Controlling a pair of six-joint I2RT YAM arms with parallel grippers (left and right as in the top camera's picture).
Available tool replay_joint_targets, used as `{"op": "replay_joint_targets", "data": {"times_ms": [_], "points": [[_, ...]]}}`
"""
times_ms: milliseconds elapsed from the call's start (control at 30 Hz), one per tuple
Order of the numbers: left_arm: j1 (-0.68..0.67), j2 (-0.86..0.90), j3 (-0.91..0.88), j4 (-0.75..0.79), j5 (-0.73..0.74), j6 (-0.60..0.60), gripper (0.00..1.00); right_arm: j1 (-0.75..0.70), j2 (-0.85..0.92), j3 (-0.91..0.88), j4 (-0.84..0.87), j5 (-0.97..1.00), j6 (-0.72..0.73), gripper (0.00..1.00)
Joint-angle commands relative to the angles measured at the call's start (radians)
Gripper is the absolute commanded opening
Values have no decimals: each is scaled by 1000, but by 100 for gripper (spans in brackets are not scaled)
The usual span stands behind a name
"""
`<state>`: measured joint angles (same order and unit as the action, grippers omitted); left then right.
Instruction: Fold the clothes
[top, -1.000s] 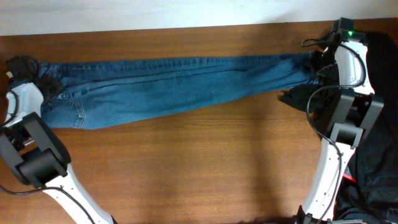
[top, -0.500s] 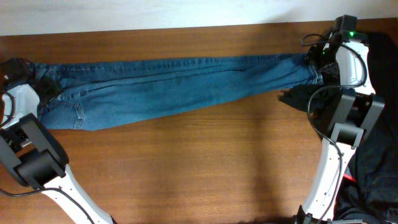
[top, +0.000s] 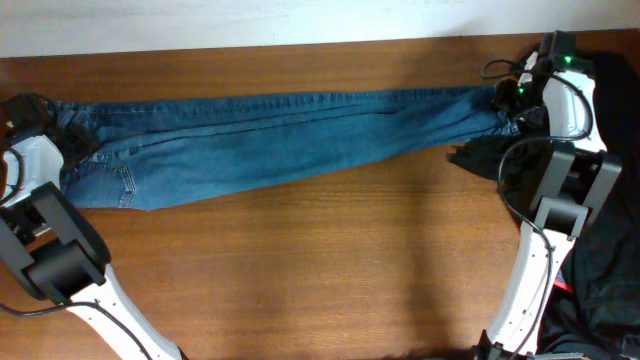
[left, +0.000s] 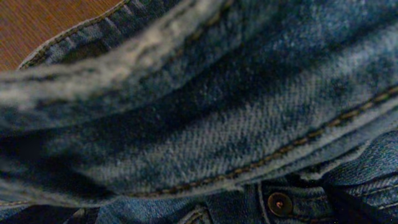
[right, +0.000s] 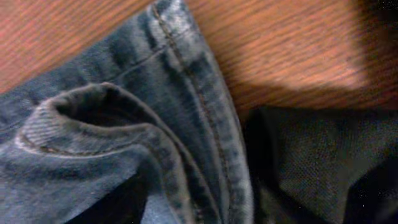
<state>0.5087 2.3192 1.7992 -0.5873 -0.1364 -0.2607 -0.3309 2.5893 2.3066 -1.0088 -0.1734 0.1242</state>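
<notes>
Overhead view: wooden table (top: 320, 270) carries the jeans (top: 280, 135) laid full length across its far half, waist toward 10 o'clock, leg hems toward 2 o'clock; legs lie one on the other, not yet folded across.

Compared with a second ago, neither the waist end nor the hem end has visibly shifted; the denim lies as before. Judged: a stretching and smoothing step, with the first fold to follow.

A black cloth (top: 478, 155) lies just beside the hems at their 5 o'clock, touching the denim; risk that it is dragged along with the fold.

Left gripper (top: 38, 108) sits at the waistband; its wrist camera shows denim at close range, with a metal rivet (left: 279, 203) at 5 o'clock; it is spread, not pinching.

Right gripper (top: 512, 95) sits at the hems; its wrist view shows the stitched hem (right: 124, 124) and the black cloth; it is half open, but whether it is opening, closing or still cannot be told.
</notes>
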Motion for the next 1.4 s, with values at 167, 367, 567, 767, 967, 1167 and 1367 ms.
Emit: {"op": "replay_joint_targets", "data": {"times_ms": [167,367,567,767,967,1167,1367], "points": [[28,49,-18,-35,-35,23,99,23,50,-39,-27,-114,-15,53],[28,49,-18,-35,-35,23,99,23,47,-38,-54,-115,-15,53],[28,49,-18,-35,-35,23,99,23,14,-37,-100,-108,-12,53],[28,49,-18,-35,-35,23,99,24,-61,16,-92,-66,-12,54],[28,49,-18,-36,-35,23,99,31,-74,62,-129,-67,-12,57],[28,49,-18,-39,-35,23,99,77,-76,77,-122,-66,-17,59],[28,49,-18,-39,-35,23,99,121,-76,100,-115,-31,-16,64]]}}
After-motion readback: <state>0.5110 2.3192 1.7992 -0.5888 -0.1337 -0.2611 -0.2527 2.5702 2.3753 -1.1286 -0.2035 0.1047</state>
